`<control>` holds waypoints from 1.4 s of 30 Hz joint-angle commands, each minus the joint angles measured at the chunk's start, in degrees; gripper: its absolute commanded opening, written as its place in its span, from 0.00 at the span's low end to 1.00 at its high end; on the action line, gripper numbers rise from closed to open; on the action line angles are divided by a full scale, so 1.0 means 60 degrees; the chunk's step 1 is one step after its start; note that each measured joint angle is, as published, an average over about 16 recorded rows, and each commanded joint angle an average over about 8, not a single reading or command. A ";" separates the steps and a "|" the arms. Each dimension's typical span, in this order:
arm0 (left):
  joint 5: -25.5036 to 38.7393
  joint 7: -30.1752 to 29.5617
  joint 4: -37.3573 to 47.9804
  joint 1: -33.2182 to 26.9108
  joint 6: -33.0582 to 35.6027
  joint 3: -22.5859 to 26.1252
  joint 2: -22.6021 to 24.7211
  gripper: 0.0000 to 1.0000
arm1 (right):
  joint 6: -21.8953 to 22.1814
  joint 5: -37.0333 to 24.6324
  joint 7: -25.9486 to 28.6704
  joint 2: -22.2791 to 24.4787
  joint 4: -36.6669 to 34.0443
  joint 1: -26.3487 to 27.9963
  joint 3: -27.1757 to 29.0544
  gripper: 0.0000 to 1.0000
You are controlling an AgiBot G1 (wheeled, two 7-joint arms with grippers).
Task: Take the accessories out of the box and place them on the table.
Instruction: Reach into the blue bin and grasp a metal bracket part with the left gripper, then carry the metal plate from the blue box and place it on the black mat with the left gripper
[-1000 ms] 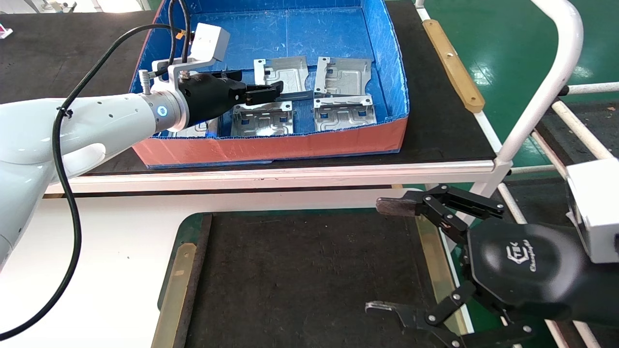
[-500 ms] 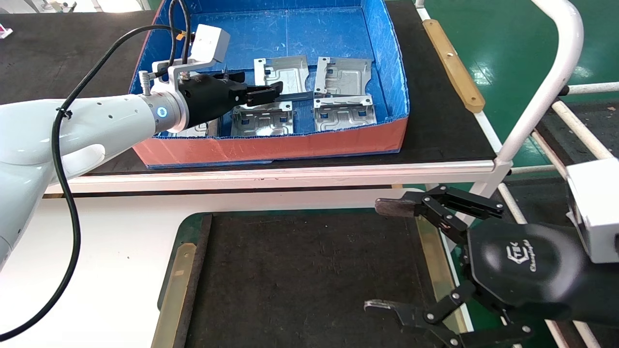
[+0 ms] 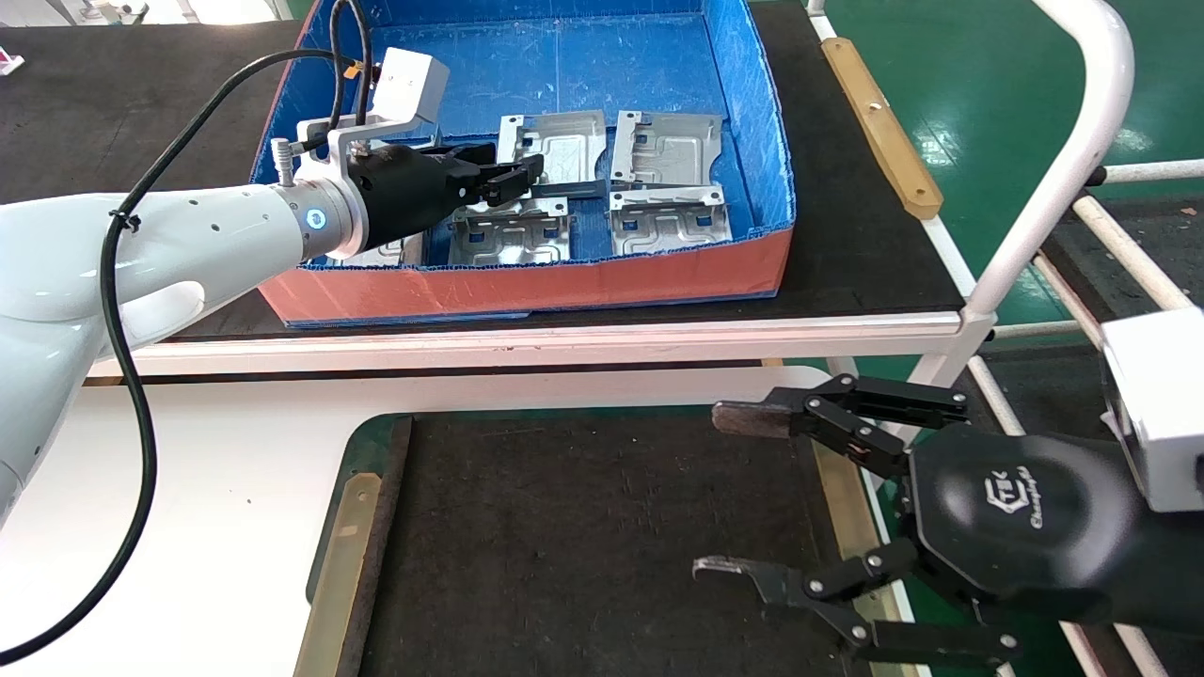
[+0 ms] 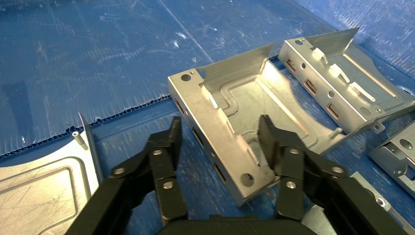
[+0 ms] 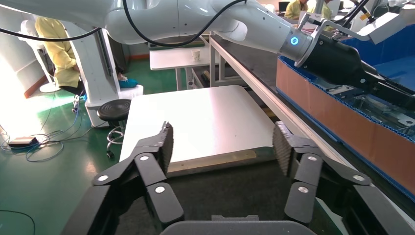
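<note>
The blue box [image 3: 527, 282], orange-red outside, holds several silver accessories: two at the back [image 3: 564, 141] [image 3: 670, 146], two at the front [image 3: 513, 235] [image 3: 670, 221], and one [image 3: 390, 252] mostly hidden under my left arm. My left gripper [image 3: 499, 169] [image 4: 218, 139] is open inside the box. Its fingers [image 4: 169, 144] straddle the raised holed flange of one plate [image 4: 235, 112], one inside it and one outside. My right gripper [image 3: 705, 494] [image 5: 223, 142] hangs open and holds nothing, over the right edge of the table's [image 3: 188, 489] dark mat [image 3: 583, 536].
The box stands on a black-matted bench with a white front rail [image 3: 564, 334]. A white tube frame [image 3: 1063, 169] rises at the right, beside a tan strip [image 3: 884, 127]. Tan strips [image 3: 343, 555] edge the table's mat.
My left gripper has edged forward onto the back-left plate, which has shifted slightly. My right gripper has begun to close over the mat.
</note>
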 commanded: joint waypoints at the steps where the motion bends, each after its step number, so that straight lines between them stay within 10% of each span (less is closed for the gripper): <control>1: -0.0004 0.0002 -0.0003 0.0001 0.0003 -0.0001 0.0000 0.00 | 0.0000 0.0000 0.0000 0.0000 0.0000 0.0000 0.0000 0.00; 29: -0.0004 -0.0066 -0.0272 -0.0074 -0.0537 -0.0139 -0.0053 0.00 | -0.0001 0.0001 -0.0001 0.0000 -0.0001 0.0001 -0.0001 0.00; 42: -0.1708 0.1642 -0.2467 0.0771 0.0794 -0.1203 -0.1452 0.00 | -0.0001 0.0001 -0.0001 0.0000 -0.0001 0.0001 -0.0002 0.00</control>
